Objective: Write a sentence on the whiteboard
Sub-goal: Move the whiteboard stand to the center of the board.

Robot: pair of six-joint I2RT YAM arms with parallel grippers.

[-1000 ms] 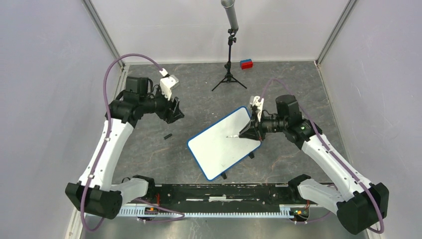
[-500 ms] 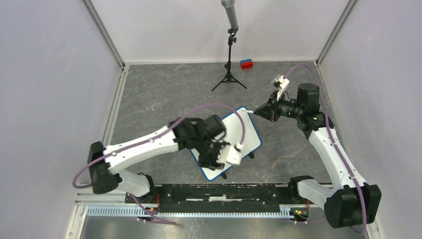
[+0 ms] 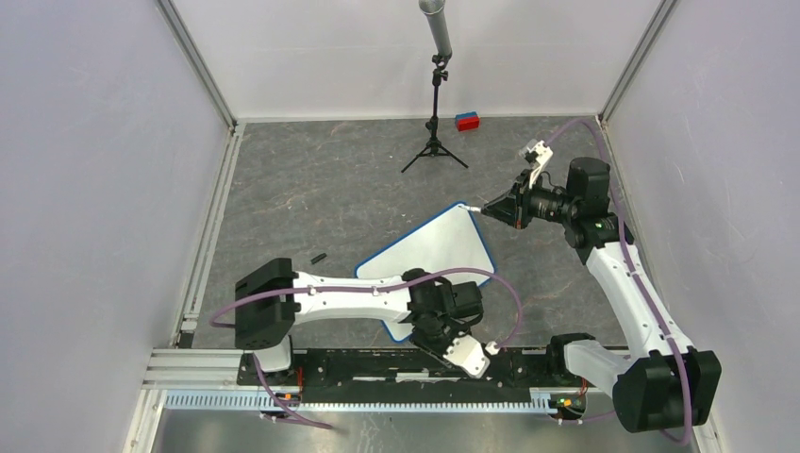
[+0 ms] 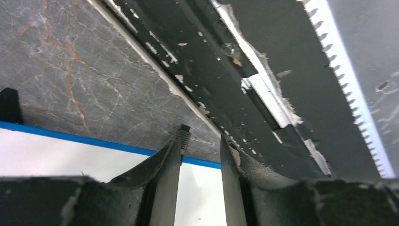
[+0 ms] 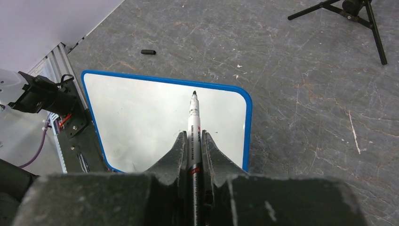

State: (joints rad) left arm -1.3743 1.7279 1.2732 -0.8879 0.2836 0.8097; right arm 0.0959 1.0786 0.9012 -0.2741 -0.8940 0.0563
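The whiteboard (image 3: 429,255) lies tilted on the grey floor, white with a blue rim. Its surface is blank; the sentence does not show in any view. My right gripper (image 3: 500,209) is shut on a white marker (image 5: 193,123) with its cap off. The black tip hovers over the board's far right corner. In the right wrist view the board (image 5: 141,117) fills the middle. My left gripper (image 3: 436,330) is open and empty at the board's near corner. In the left wrist view its fingers (image 4: 176,150) straddle the blue rim (image 4: 117,147).
A black marker cap (image 3: 318,257) lies on the floor left of the board. A black tripod (image 3: 434,142) and a red-and-blue block (image 3: 467,121) stand at the back. The black mounting rail (image 3: 377,363) runs along the near edge, close to the left gripper.
My left arm has swung from the far left across the board to its near corner. My right gripper has moved the marker from mid-board to the far right corner.
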